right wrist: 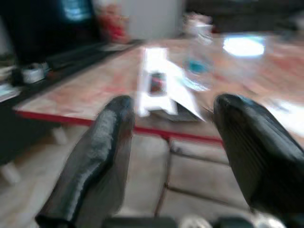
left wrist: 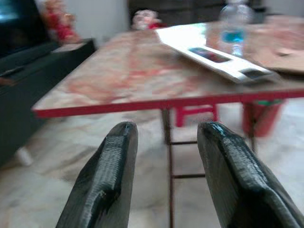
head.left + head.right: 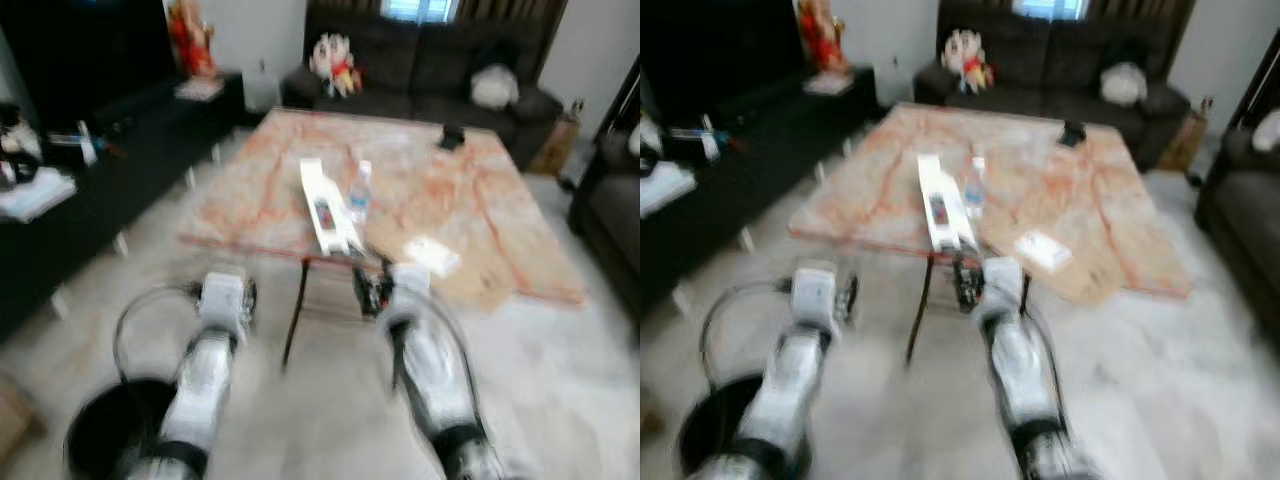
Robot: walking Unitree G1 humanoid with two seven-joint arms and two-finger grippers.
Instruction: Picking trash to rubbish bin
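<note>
From the left eye view, blurred, a table point(image 3: 480, 215) with a marbled orange top stands ahead; a long white box point(image 3: 328, 208) lies near its near edge, running back toward the middle; a bottle point(image 3: 360, 192) stands upright just beside the box on its right; a white packet point(image 3: 431, 255) lies near the near edge, further right; a black bin point(image 3: 112, 428) sits on the floor at the lower left, beside the left arm; a dark sofa point(image 3: 430, 60) stands beyond the far edge.

In the right eye view both arms reach forward, short of the near edge.

In the left wrist view the left gripper point(image 2: 166, 135) has its jaws apart, a wide gap between them, holding and touching nothing; the box and bottle lie beyond on the tabletop.

In the right wrist view, blurred, the right gripper point(image 1: 173, 109) also has its jaws spread wide and bare, aimed at the near end of the box, not touching it.
</note>
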